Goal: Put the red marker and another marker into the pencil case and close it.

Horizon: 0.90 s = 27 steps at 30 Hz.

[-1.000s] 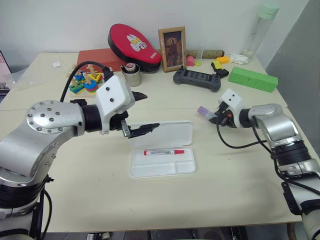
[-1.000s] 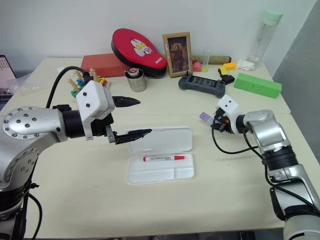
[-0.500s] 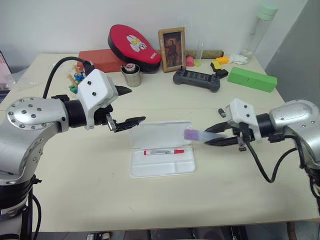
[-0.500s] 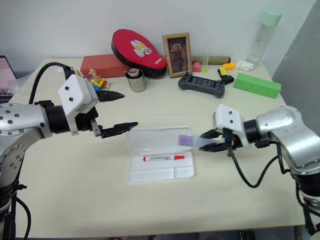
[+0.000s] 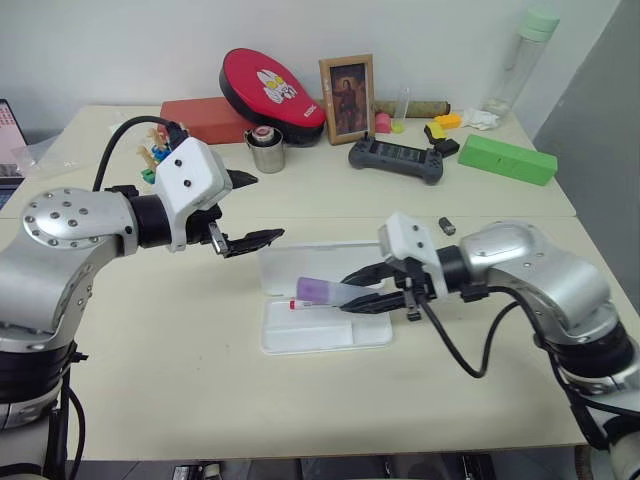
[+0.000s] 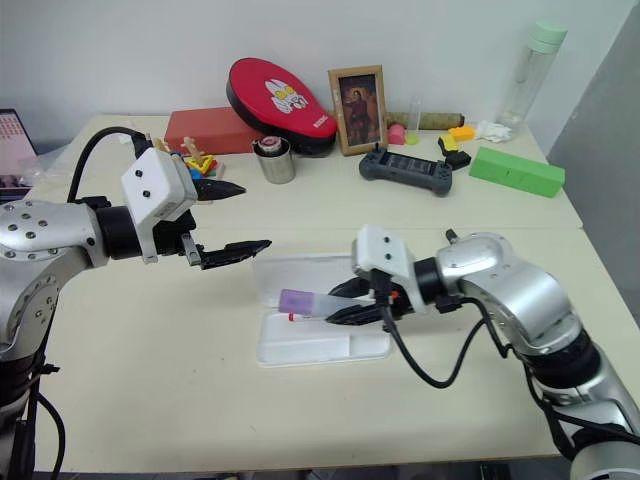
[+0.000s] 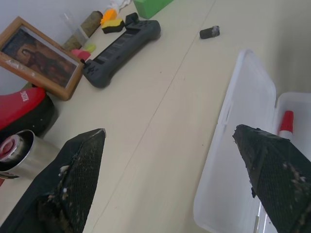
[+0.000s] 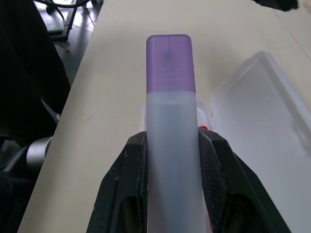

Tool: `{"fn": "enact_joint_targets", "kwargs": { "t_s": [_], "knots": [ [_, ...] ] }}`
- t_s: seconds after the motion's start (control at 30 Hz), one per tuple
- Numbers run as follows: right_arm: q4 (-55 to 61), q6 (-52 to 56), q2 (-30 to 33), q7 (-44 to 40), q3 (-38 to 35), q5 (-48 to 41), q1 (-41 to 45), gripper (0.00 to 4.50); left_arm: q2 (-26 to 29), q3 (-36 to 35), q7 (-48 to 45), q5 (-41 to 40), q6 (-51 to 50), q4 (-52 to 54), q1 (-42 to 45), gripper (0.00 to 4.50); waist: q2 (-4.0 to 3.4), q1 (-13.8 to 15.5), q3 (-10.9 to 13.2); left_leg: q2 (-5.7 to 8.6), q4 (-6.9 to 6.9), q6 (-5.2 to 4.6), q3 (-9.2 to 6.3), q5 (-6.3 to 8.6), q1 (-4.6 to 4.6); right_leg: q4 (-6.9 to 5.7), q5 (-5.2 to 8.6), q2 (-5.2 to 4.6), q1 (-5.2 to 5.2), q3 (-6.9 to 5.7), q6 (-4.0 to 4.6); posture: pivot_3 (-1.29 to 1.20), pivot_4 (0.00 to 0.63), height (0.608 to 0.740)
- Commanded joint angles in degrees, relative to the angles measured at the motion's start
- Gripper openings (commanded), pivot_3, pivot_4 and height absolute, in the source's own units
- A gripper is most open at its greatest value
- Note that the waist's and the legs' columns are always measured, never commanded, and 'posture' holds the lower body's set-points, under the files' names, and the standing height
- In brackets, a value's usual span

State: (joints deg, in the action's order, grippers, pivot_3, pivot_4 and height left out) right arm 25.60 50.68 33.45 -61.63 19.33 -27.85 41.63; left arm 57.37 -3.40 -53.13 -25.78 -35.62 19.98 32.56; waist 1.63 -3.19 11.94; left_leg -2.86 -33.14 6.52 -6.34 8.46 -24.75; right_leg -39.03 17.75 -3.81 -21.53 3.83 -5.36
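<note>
Pencil case [image 5: 325, 300] lies open near the middle of the table [image 5: 150, 380], its lid flat toward the far edge, with the red marker [image 7: 286, 122] in its tray. Above the tray the right gripper [image 5: 368, 298] clamps the purple-capped marker [image 5: 328, 291] between its fingers, cap pointing toward the table's left edge. Left of the lid, the left gripper [image 5: 248, 211] hovers with jaws spread wide, empty.

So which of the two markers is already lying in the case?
The red marker, the slim white one, lies in the pencil case. The purple-capped marker is held above it by the right pincer.
</note>
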Motion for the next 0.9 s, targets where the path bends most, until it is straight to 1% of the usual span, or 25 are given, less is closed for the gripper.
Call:
{"fn": "enact_joint_targets", "kwargs": {
  "t_s": [0.03,0.13,0.43,0.87,0.9],
  "knots": [
    [-2.50,0.94,-2.55,2.10,2.48,0.40,0.34,1.08,0.74,0.40,-2.01,1.56,2.37,-1.41,2.55,4.50,0.00,-0.06,0.00,0.00,0.00,0.00,0.00,0.00,0.00,0.01,0.00,0.00,0.01,0.00,0.00,0.00,0.150,0.740],
    [-5.00,0.98,-4.45,3.06,4.51,1.03,0.64,1.08,0.81,1.16,-3.34,2.42,3.33,-3.00,3.89,4.50,0.00,-0.07,0.00,0.00,0.01,0.00,0.00,0.00,-0.01,0.02,0.00,0.00,0.00,-0.01,0.00,0.00,0.150,0.740],
    [-10.86,-4.27,-8.60,4.98,13.31,8.64,-0.37,1.08,0.94,2.57,-6.18,4.10,4.14,-5.19,6.59,4.50,0.00,-0.10,0.00,0.00,0.04,0.00,-0.01,0.00,-0.01,0.00,0.00,0.01,-0.03,-0.02,0.00,0.00,0.150,0.740],
    [-19.24,-12.28,-11.17,3.55,18.20,15.75,-0.96,1.08,1.17,1.80,-7.10,4.61,3.22,-4.60,6.63,4.50,0.00,-0.11,0.00,0.00,0.04,0.00,-0.01,0.00,-0.01,-0.01,0.00,0.01,-0.04,-0.02,0.00,0.00,0.150,0.740],
    [-19.91,-13.42,-10.95,3.07,18.54,16.39,-0.98,1.43,1.18,1.74,-7.07,4.63,3.14,-4.59,6.62,4.50,0.00,-0.12,0.00,0.00,0.04,0.00,-0.01,0.00,-0.01,-0.01,0.00,0.01,-0.04,-0.02,0.00,0.00,0.150,0.740]
  ]
}}
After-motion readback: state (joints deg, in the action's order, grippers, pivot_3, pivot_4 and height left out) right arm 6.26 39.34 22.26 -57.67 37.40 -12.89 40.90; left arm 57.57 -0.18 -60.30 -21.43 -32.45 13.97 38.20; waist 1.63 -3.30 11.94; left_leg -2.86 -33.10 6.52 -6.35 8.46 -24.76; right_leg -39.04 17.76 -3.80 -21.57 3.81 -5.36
